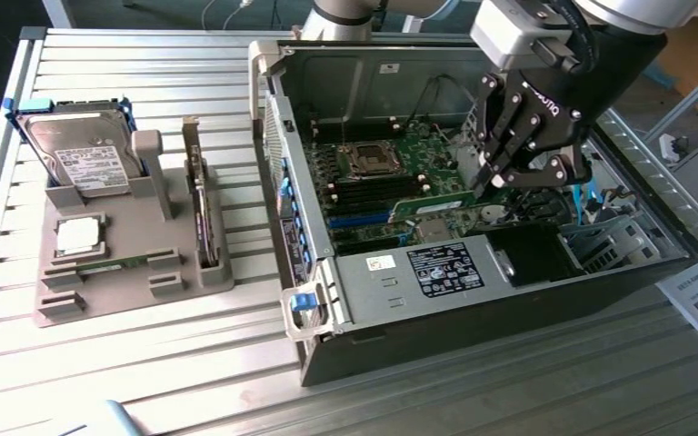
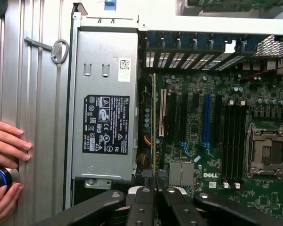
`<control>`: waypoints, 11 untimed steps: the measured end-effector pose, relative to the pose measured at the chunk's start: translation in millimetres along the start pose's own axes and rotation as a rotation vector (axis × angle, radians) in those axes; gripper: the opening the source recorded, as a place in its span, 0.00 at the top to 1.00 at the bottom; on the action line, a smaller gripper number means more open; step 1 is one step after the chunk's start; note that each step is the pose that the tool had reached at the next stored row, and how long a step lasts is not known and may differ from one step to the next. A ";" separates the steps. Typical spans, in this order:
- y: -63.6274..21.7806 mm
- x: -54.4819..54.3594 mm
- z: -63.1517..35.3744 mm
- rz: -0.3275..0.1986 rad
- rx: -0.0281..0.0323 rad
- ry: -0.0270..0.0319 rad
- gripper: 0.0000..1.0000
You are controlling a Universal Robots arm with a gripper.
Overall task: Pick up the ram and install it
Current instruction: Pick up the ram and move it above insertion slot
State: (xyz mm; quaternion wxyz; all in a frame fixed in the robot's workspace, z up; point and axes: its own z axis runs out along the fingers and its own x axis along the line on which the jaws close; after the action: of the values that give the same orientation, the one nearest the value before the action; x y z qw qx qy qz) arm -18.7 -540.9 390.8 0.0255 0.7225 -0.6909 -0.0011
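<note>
The ram (image 1: 440, 203) is a thin green stick, held lengthwise inside the open computer case (image 1: 324, 300). My gripper (image 1: 491, 182) is shut on one end of it. In the wrist view the ram (image 2: 154, 127) shows edge-on as a narrow line running out from my gripper (image 2: 154, 181). It hangs over the motherboard (image 2: 193, 122), between the power supply (image 2: 104, 122) and a white slot (image 2: 162, 113). The long black memory slots (image 2: 231, 141) lie further off, beside the processor socket (image 2: 266, 150). Whether the ram touches the board I cannot tell.
A grey holder (image 1: 64, 300) at the exterior view's left carries a hard drive (image 1: 83, 154), a square silver processor (image 1: 79, 236) and an upright card (image 1: 204, 218). A person's hand (image 2: 4, 141) rests outside the case by a blue-lit knob (image 2: 0, 178). Blue cables (image 1: 585, 204) and a drive cage (image 1: 616, 241) crowd the case.
</note>
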 end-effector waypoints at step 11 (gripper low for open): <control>-3.2 -15.2 -0.6 0.000 0.0000 0.0000 0.88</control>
State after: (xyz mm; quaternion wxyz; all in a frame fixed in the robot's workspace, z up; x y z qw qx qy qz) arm -16.2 -525.6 390.8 0.0255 0.7225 -0.6909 -0.0011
